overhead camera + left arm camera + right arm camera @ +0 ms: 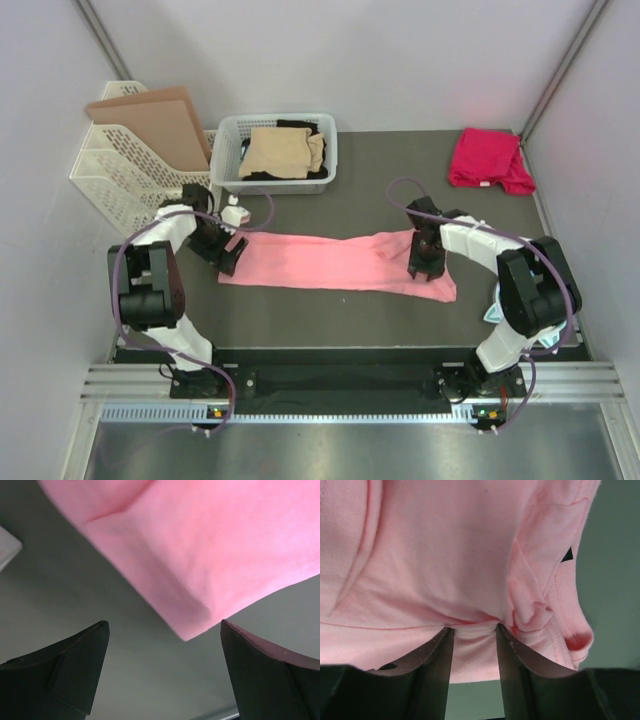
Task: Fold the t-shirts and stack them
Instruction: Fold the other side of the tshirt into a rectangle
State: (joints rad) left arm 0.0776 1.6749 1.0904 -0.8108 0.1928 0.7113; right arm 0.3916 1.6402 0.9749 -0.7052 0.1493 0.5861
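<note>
Two sets of jaws flank pink shirt [335, 262], laid as long folded strip across middle of surface [380, 205]. Left jaws spread wide over its left corner; right jaws pinching bunched cloth at right end. Cloth looks light, limp, likely to sag: best gripped at end corners.
</note>
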